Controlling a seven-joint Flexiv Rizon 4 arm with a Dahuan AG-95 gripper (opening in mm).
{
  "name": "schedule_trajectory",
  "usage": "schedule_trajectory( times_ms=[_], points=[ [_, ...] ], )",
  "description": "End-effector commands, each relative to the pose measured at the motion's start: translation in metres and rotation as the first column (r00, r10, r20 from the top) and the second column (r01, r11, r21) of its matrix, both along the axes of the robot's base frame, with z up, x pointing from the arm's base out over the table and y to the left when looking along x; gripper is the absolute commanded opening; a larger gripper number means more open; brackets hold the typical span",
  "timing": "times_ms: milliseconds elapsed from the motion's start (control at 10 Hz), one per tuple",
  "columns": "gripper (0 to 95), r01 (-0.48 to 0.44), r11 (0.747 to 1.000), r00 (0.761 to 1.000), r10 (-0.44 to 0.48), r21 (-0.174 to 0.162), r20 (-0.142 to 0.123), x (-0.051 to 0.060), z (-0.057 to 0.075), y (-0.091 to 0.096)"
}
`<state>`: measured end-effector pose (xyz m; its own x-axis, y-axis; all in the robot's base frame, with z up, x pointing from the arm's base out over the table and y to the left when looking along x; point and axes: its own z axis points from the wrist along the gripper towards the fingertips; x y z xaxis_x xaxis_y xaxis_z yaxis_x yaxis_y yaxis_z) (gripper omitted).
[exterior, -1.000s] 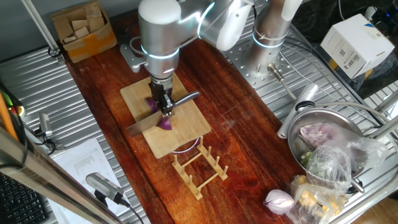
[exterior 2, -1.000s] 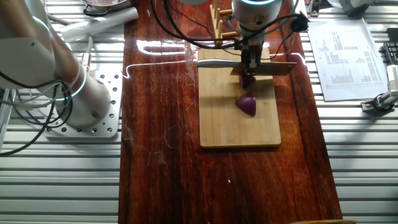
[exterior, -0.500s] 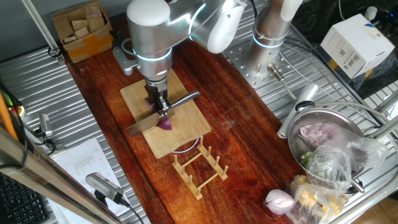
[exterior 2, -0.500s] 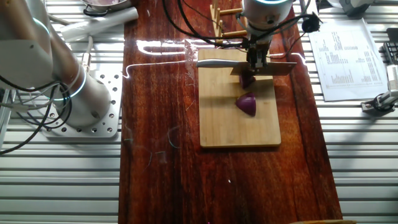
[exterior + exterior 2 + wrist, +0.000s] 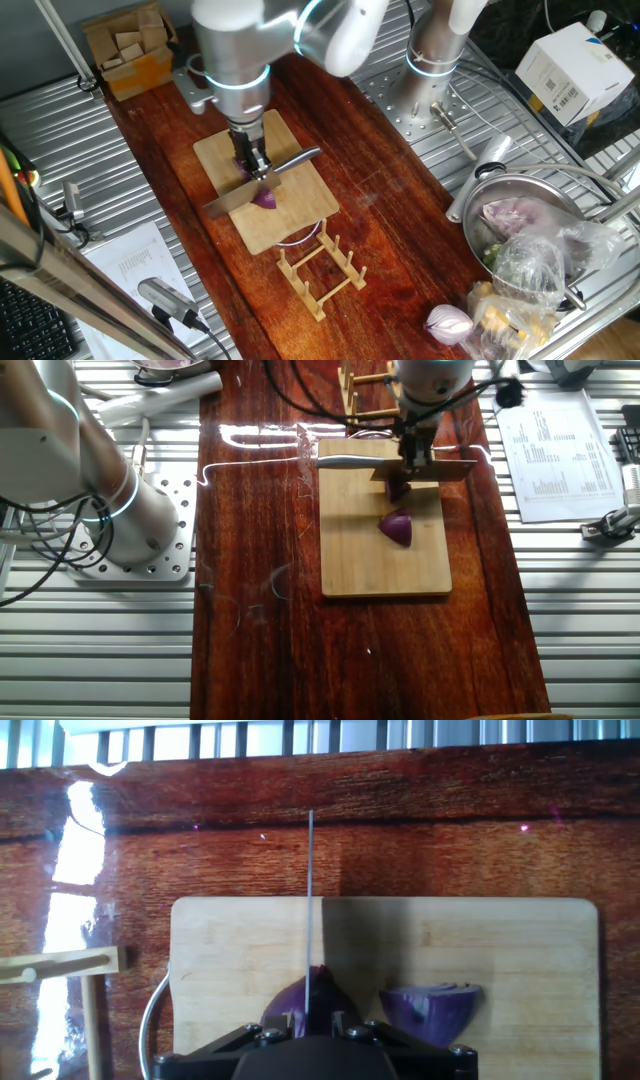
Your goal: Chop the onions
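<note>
One fixed view: arm comes down near-vertical over the cutting board (image 5: 262, 195), hand (image 5: 257, 165) just above the cleaver (image 5: 262, 182), which lies diagonally across the board, blade toward the board's front-left edge, handle out to the right. One onion wedge (image 5: 266, 199) shows just under the blade; the second is mostly hidden behind the hand. Off the board: wooden rack (image 5: 322, 270) at its near end, cardboard box of wood blocks (image 5: 133, 47) beyond its far end, metal bowl with bagged produce (image 5: 530, 235) and a whole pale onion (image 5: 448, 322) well off to the right of it. Other fixed view: hand (image 5: 416, 452) sits at the board's (image 5: 383, 525) top edge, fingers just above the cleaver (image 5: 400, 464), which runs crosswise along that edge. One wedge (image 5: 397, 488) is touching the blade, partly covered by it; the other wedge (image 5: 397, 526) lies free near the board's centre. Printed sheet (image 5: 553, 455) right of the board, second arm's base (image 5: 120, 510) well left of it. Hand view: blade (image 5: 310, 920) seen edge-on, a thin vertical line on top of the left wedge (image 5: 305, 1002); right wedge (image 5: 432, 1009) beside it, apart, cut face up. Board (image 5: 385, 965) on the dark wood desk (image 5: 400, 830); rack (image 5: 60, 975) just left of the board.
</note>
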<state>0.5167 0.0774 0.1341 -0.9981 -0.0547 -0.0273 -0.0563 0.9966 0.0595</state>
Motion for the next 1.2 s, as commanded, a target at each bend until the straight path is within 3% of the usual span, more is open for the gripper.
schedule_trajectory(
  times_ms=[100,500,1200],
  points=[
    [0.0,-0.006,1.0,1.0,0.006,0.008,-0.009,0.001,0.005,0.002],
    [0.0,-0.012,1.0,1.0,0.012,0.013,-0.018,0.001,0.004,0.002],
    [0.0,-0.017,1.0,1.0,0.017,0.013,-0.01,0.003,-0.009,0.0]
  ],
)
